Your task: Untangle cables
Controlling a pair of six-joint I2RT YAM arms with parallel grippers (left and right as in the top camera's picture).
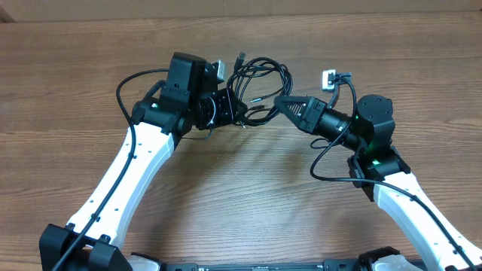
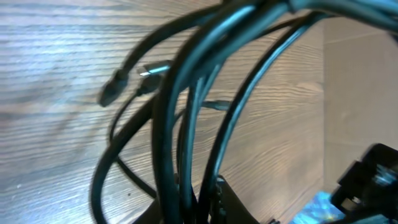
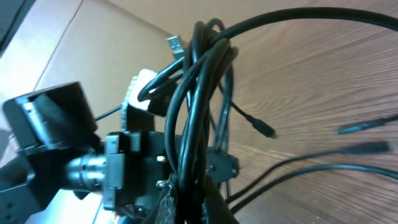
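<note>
Starting with the cables point(image 1: 261, 79): bunched into a loose black tangle of loops at the far middle of the table point(image 1: 248, 203), strung between the two claws. Fully up off the wood, going by both wrist views, with several strands arching through the air.

Close in from the right wrist: a thick twisted bundle climbing straight up from the bottom edge, topped by a silver USB-like plug point(image 3: 175, 45). Just beside it, a small black plug point(image 3: 264, 129) hanging out on a thin lead. From the left wrist, blurred and very near: more of the bundle filling the middle, plus a silver-tipped plug point(image 2: 155, 68) and a dark plug point(image 2: 112, 90) poking out on the left.

Now to the right gripper point(image 1: 280, 101): pinched down to a point, next to no gap, clamped on the right edge of the tangle. Backed up by its own camera, with strands running right down into the fingers point(image 3: 171, 208).

Across to the left gripper point(image 1: 233, 105): buried in the left side of the tangle and closing on strands too, with cords converging at the bottom of its view beside one dark finger point(image 2: 227, 199). Can't make out the exact gap through the blur.

Nose to nose, those two claws, with only tangle between them. Further out, the white left arm point(image 1: 128, 173) reaching in from the near left and the right arm point(image 1: 422, 211) from the near right.
</note>
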